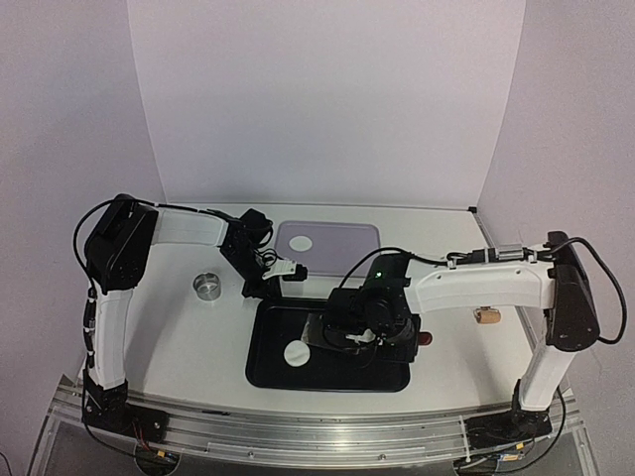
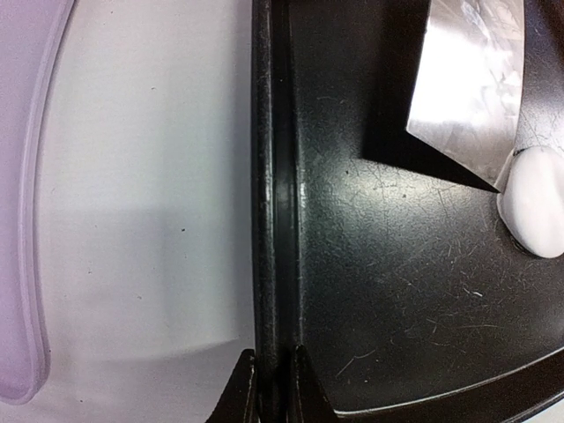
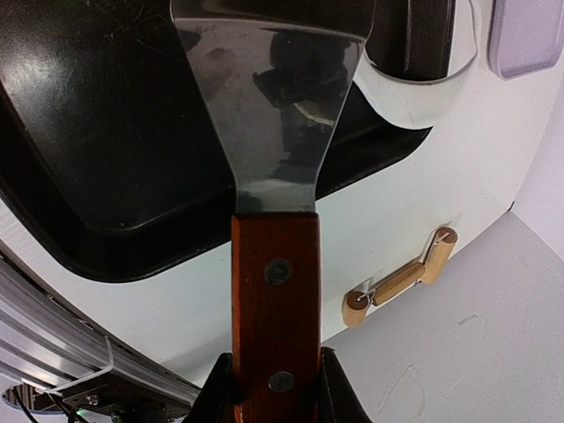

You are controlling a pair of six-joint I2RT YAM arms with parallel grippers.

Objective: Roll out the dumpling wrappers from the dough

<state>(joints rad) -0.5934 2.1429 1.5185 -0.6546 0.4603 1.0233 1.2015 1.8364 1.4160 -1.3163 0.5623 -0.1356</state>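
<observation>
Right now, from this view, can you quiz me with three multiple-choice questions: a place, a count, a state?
1. Where is the steel ring? A on the table, left of the black tray; B inside that tray; C in a claw.
2. How many white dough discs show from above? A none; B two; C five.
3. The right claw is: A open, empty; B gripping the ring; C shut on the scraper.
Answers: A, it sits on bare table; B, one on the tray, another on the purple board; C, it clamps the wooden handle.

Left arm (image 1: pixel 189 230) reaching inward, left tool (image 2: pixel 274 359) pinching tray rim (image 2: pixel 269 220), right arm (image 1: pixel 476 283) folded across, right tool (image 3: pixel 273 372) clamping spatula handle (image 3: pixel 275 291)
</observation>
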